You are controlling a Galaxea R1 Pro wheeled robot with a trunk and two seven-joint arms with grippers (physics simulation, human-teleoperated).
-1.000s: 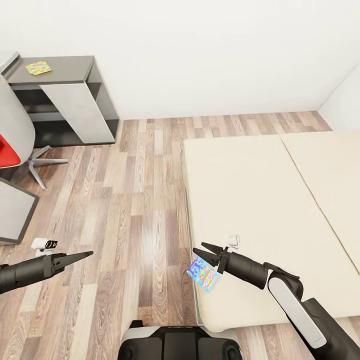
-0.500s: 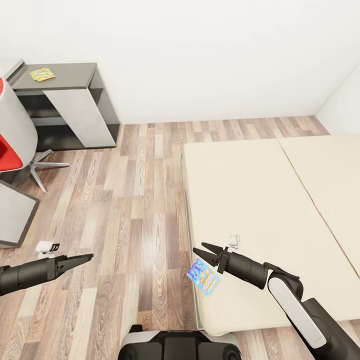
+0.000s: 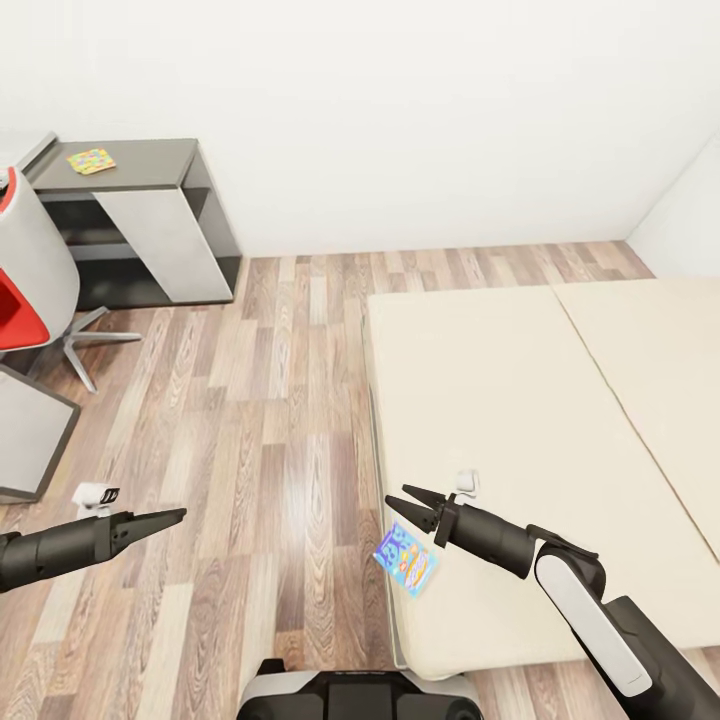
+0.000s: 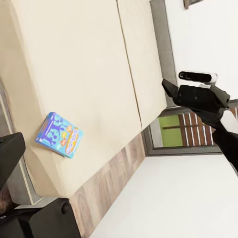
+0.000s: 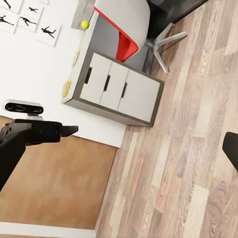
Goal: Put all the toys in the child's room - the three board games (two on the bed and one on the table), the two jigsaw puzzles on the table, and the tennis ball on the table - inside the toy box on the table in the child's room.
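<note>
The right gripper (image 3: pixel 410 507) gapes, empty — just below it a blue game box (image 3: pixel 405 558) lies flat at the bed (image 3: pixel 520 400) edge, long axis slanted. The left gripper (image 3: pixel 172 516) looks pressed together over floor; far beyond, a jigsaw (image 3: pixel 91 160) on the counter (image 3: pixel 140 165).

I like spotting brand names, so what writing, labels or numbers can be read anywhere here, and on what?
None can be read.
Blue board game on the bed: bright printed lettering, too blurred to read.
Jigsaw puzzle on the table: coloured pieces, no text.
Wall pictures: black silhouettes, no words.
</note>
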